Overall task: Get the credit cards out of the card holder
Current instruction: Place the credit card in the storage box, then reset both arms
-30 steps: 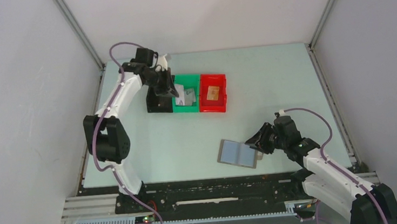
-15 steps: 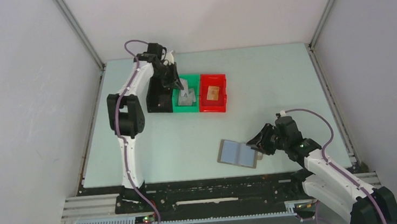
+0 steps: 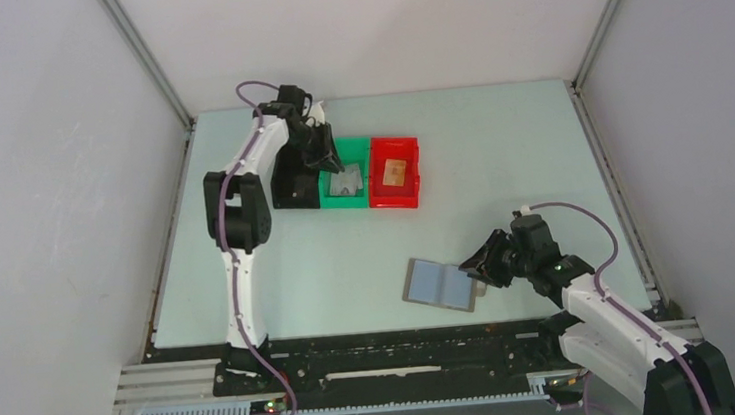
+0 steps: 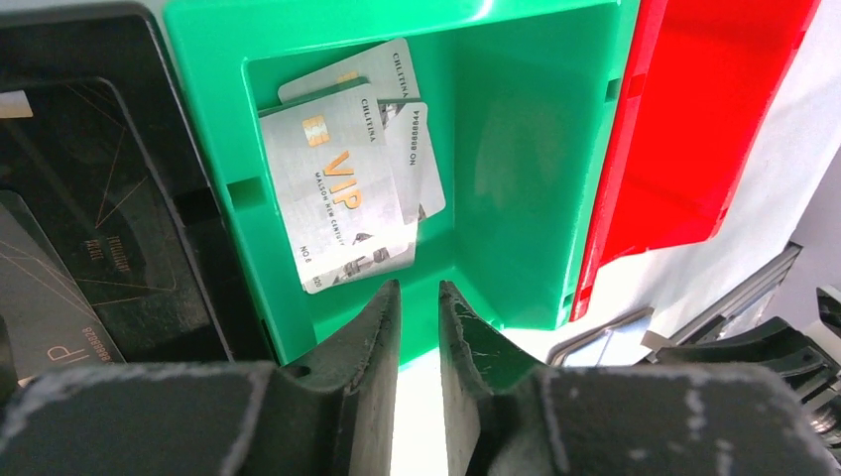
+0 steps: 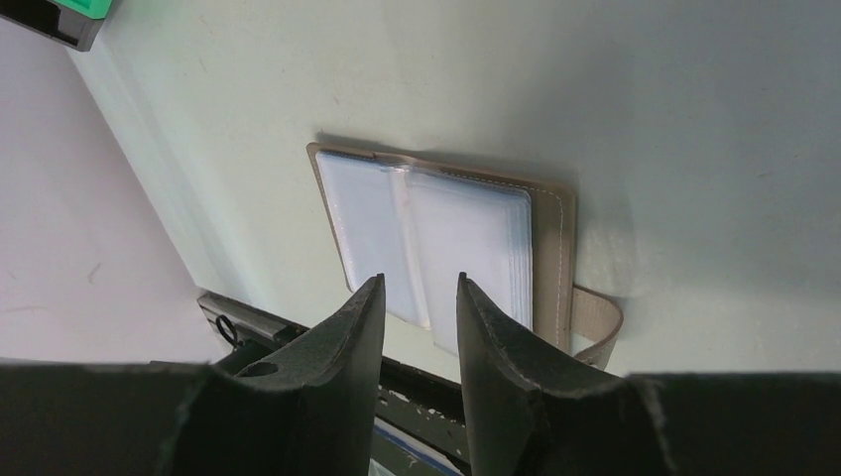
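We are seeing the black bin [image 4: 89, 149] cut off at the left edge. The holder [image 5: 446, 233] is lying open on the table [image 5: 595, 99], pocket contents unclear. Grey cards [image 4: 342, 198] are resting in the green bin [image 4: 516, 149]. Left gripper [image 4: 420, 293] and right gripper [image 5: 419, 286], fingers slightly apart, are holding nothing.

The left arm [image 3: 251, 157] and the right arm [image 3: 604, 312] are built alike: smooth white plastic link shells joined by bulky matte-black joint housings [image 3: 236, 214]. A thin purple cable [image 3: 250, 83] runs along the outside of each arm and stands off the shell in a loop near the wrist. The left gripper [image 4: 419, 297] and the right gripper [image 5: 420, 288] each carry two black, tapering plastic fingers [image 4: 362, 377]. Their rounded edges are scuffed with pale grey scratches.
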